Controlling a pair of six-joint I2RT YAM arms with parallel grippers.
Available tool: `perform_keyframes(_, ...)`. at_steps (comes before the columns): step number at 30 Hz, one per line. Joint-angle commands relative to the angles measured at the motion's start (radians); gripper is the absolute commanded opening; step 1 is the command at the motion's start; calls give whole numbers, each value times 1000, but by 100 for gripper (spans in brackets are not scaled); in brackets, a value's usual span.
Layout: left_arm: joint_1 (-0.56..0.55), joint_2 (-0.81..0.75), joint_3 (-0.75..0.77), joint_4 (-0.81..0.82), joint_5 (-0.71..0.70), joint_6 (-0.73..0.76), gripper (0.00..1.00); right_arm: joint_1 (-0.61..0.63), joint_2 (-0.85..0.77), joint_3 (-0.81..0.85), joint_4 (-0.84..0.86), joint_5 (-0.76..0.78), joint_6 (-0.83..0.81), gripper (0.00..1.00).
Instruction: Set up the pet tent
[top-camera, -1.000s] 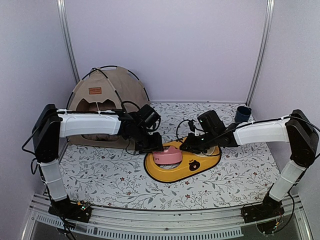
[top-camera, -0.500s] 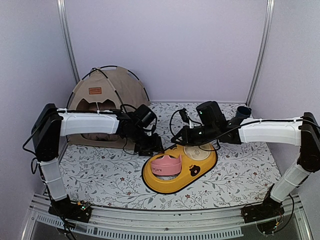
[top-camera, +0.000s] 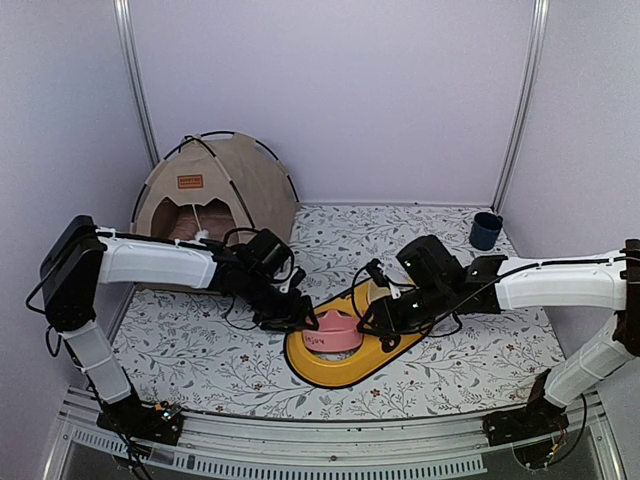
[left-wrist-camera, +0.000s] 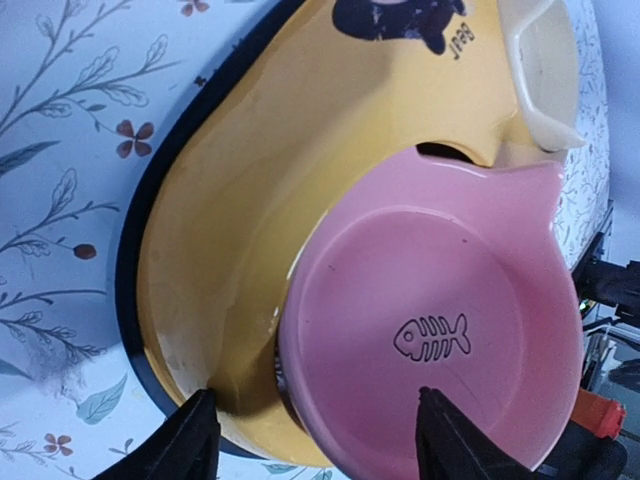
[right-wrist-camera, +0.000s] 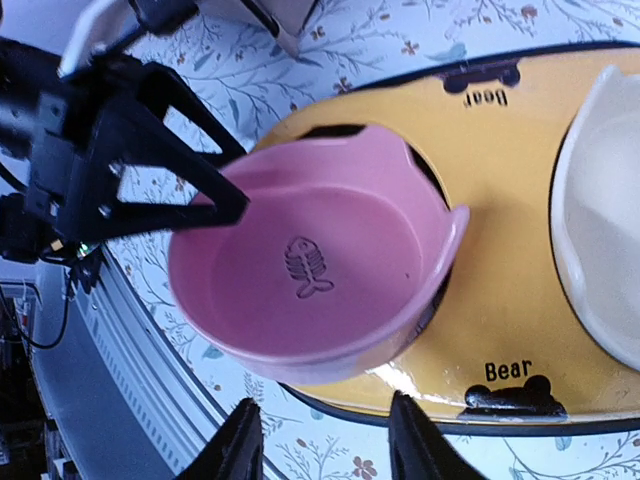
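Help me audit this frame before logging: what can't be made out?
- Pet tent inside: top view, dark doorway, too small; the left arm crosses its base.
- Cream bowl: cut by the edge in both wrist views, largely covered by the right arm from above.
- Blue cup contents: top view, too small.

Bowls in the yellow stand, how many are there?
2. The pink bowl with a fish-bone mark sits at the yellow oval stand's left end; the cream bowl sits beside it, on its right. None seems hidden.
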Motion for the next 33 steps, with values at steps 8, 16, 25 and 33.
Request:
perform_keyframes(8, -29, 60, -2, 208, 156, 5, 66, -92, -105, -281, 49, -10, 185, 54)
perform_keyframes(16, -37, 126, 32, 284, 187, -20, 63, -282, 109, -217, 207, -76, 145, 53)
perform_keyframes(25, -39, 173, 104, 312, 164, -20, 63, -442, 422, 242, 146, -78, 14, 55)
perform_keyframes(33, -41, 187, 141, 311, 144, 10, 71, -443, 458, 431, 26, 13, -58, 63)
